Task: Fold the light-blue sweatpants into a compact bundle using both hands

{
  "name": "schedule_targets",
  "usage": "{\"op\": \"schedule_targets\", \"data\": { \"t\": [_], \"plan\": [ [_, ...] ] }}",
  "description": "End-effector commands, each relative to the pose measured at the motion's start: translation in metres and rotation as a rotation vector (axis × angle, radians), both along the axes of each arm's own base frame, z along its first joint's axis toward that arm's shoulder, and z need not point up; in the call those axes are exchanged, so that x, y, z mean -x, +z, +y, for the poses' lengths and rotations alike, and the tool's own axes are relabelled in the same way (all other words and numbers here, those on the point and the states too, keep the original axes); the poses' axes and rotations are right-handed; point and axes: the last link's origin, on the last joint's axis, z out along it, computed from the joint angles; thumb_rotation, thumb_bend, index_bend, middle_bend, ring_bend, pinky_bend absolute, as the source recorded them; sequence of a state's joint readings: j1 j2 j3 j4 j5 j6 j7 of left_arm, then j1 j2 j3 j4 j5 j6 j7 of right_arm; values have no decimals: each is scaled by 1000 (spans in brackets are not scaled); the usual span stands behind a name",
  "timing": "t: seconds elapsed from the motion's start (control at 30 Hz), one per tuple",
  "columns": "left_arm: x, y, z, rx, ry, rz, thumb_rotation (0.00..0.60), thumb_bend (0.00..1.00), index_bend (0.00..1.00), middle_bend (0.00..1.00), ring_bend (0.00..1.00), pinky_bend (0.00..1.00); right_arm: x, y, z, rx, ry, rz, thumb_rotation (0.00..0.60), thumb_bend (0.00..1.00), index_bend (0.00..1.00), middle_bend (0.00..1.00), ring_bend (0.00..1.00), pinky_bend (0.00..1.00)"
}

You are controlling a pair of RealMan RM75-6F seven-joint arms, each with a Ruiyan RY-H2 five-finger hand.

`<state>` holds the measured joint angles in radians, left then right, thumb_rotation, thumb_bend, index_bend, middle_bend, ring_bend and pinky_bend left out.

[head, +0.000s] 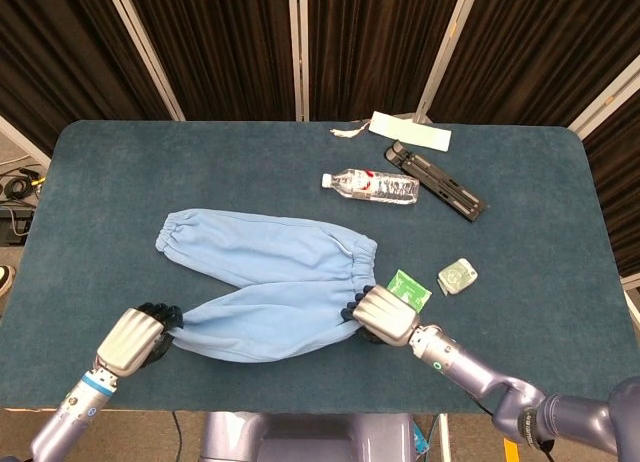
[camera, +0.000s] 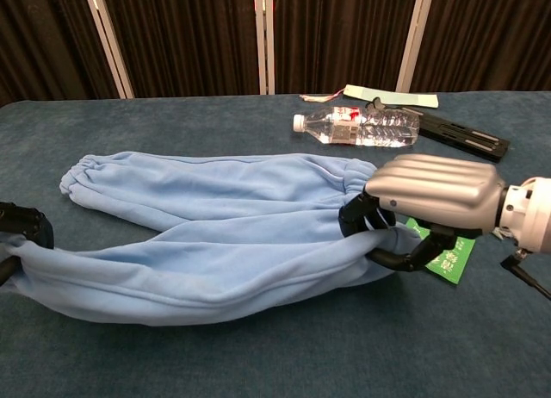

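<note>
The light-blue sweatpants [head: 265,282] [camera: 215,243] lie spread on the dark blue table [head: 120,182], their two legs pointing left and the waistband at the right. My left hand [head: 135,337] grips the cuff of the near leg at the table's front left; the chest view shows only its dark fingers [camera: 24,224] at the left edge. At the near corner of the waistband my right hand [head: 378,314] [camera: 426,204] holds the fabric. The near leg stretches between the two hands, its middle still on the table.
A green packet [head: 408,288] [camera: 446,258] lies right beside my right hand, and a small pale case [head: 457,275] a little further right. Further back are a water bottle [head: 372,186] [camera: 357,127], a black flat tool [head: 436,180] and a white paper strip [head: 410,131].
</note>
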<state>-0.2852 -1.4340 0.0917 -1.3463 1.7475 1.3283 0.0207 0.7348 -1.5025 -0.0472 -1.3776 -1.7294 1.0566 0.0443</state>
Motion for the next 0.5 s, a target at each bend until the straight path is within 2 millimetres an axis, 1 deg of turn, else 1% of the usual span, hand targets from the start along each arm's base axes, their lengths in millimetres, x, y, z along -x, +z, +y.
{"op": "schedule_targets", "data": {
  "t": [0.03, 0.17, 0.33, 0.4, 0.5],
  "plan": [
    [-13, 21, 25, -43, 51, -4, 600, 656, 693, 388, 392, 469, -12, 7, -13, -15, -112, -81, 600, 460, 687, 617, 570, 529],
    [-28, 36, 48, -55, 93, 0, 600, 656, 704, 396, 400, 469, -20, 11, -27, -23, -204, -118, 600, 461, 687, 617, 570, 530],
    [-42, 51, 78, -84, 140, 55, 600, 657, 703, 395, 400, 467, -29, 12, -49, -39, -359, -147, 600, 462, 693, 626, 570, 529],
    [-46, 53, 93, -85, 180, 81, 600, 657, 704, 392, 400, 463, -33, 11, -58, -34, -406, -153, 600, 463, 696, 626, 570, 529],
    [-50, 55, 107, -97, 212, 87, 600, 657, 705, 389, 400, 460, -38, 9, -68, -18, -431, -151, 600, 464, 703, 626, 570, 528]
  ]
}}
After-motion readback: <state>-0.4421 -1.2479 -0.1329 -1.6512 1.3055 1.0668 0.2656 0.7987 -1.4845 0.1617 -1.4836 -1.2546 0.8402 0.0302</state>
